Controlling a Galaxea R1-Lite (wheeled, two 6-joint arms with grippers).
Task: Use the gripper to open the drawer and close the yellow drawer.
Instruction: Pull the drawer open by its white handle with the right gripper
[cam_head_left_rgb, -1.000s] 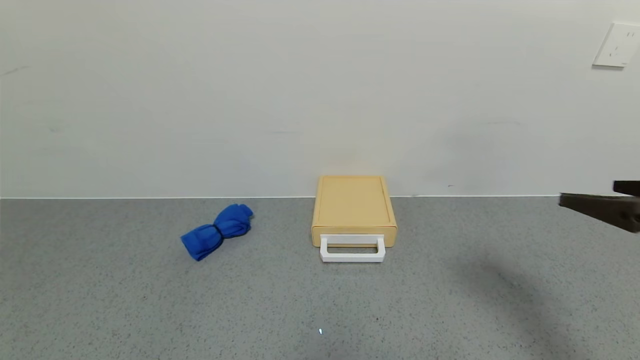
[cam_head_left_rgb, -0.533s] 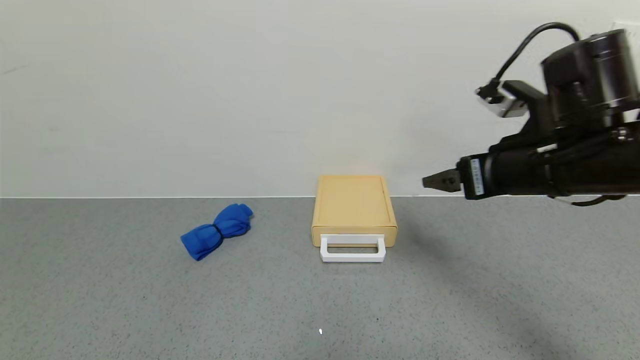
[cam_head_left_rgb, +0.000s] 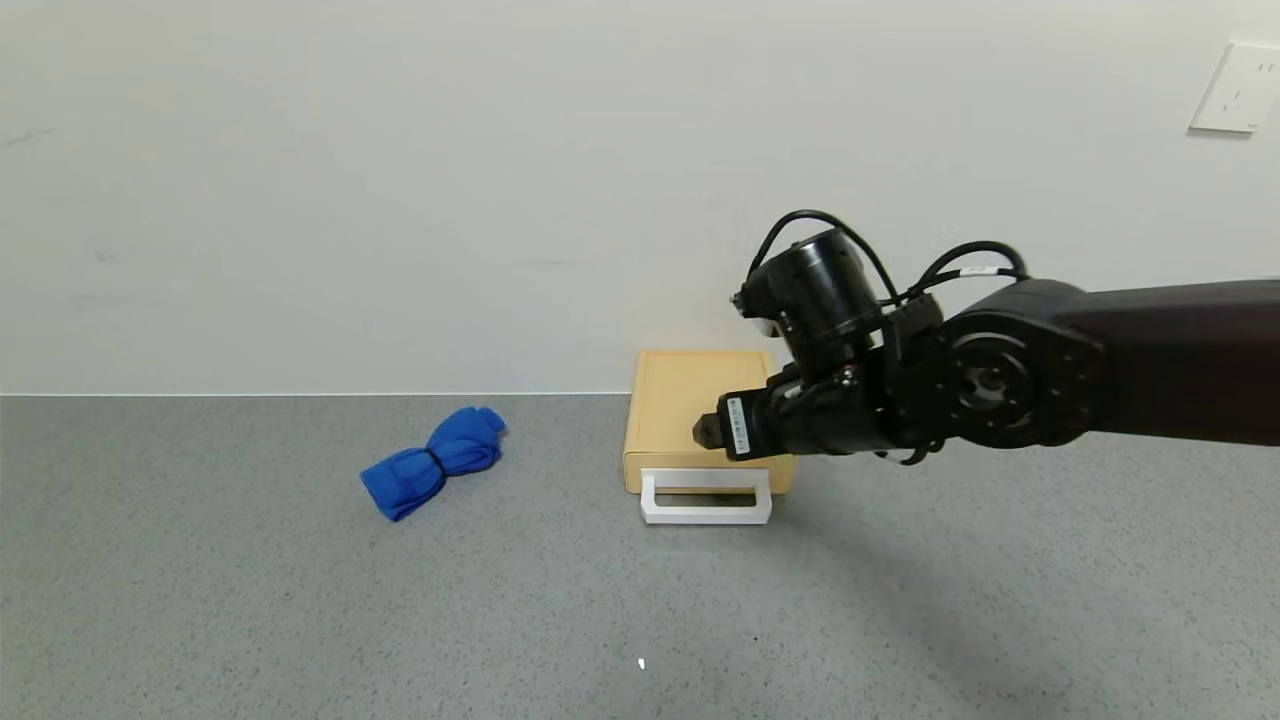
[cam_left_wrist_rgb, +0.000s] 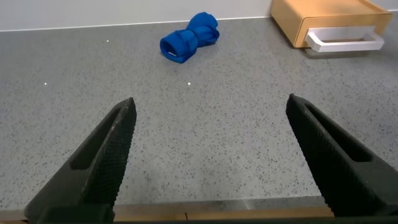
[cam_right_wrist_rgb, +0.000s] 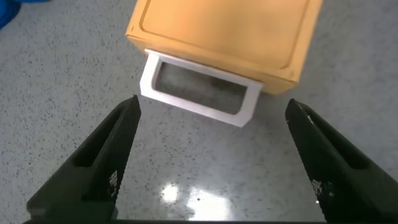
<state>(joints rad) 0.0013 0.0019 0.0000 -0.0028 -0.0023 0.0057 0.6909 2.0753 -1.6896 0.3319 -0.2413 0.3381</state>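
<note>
right gripper spread above shut drawer

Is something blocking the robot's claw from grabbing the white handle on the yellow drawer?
Nothing visible blocks it. The right gripper hangs open above the white handle of the drawer, with only bare counter below. The blue cloth lies off to the side.

Right hand over part of yellow drawer; blue cloth fully in view.
</note>
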